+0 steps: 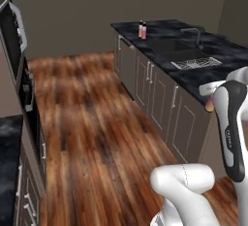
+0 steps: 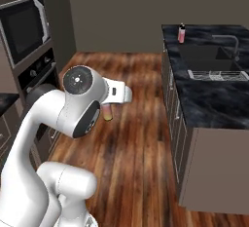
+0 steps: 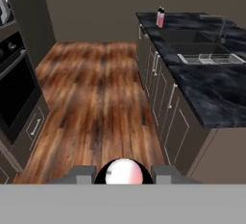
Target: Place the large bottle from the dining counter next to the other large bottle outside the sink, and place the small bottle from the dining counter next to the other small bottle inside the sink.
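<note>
Bottles first: from the left base view two pink bottles stand upright on the dark worktop point(image 1: 193, 77) near its far corner, just beyond the sink point(image 1: 175, 46) and its ribbed drain rack point(image 1: 196, 63), while a pinkish bottle end point(image 1: 209, 104) pokes out below the white arm. Right base view has that same held bottle point(image 2: 107, 112) hanging under the arm over the wood floor point(image 2: 136, 138), well away from the counter. Hand view shows the gripper point(image 3: 124, 174) with its jaws clamped on the held bottle's rounded pink-white top, and the other two sit far off by the sink.

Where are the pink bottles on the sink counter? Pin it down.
In the left base view the pink bottles stand upright on the dark counter's far end, beyond the sink, on the side away from the faucet.
</note>
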You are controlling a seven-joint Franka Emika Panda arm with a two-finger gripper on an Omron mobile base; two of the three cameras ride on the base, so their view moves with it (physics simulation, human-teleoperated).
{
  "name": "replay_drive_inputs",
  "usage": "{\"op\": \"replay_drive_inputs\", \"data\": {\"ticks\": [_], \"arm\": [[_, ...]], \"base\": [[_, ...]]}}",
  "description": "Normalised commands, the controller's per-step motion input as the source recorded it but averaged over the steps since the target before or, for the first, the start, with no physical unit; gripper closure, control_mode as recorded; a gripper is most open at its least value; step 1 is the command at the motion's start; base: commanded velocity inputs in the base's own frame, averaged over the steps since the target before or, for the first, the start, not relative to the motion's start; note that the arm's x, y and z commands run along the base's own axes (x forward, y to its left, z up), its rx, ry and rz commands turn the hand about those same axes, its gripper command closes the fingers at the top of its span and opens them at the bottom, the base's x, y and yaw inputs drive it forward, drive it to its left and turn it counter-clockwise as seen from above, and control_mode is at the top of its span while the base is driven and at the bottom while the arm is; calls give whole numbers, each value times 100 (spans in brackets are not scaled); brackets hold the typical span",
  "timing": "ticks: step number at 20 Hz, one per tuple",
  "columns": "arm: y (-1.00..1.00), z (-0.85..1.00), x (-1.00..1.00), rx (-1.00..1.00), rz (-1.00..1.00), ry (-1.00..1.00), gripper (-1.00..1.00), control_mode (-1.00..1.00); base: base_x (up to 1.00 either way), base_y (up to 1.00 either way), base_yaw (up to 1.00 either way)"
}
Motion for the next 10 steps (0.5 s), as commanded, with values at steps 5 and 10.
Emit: {"op": "replay_drive_inputs", "data": {"ticks": [5,10], "arm": [[0,0,0,0,0,0,100,100],[0,0,0,0,0,0,100,100]], "base": [[61,46,-14],[70,61,-19]]}}
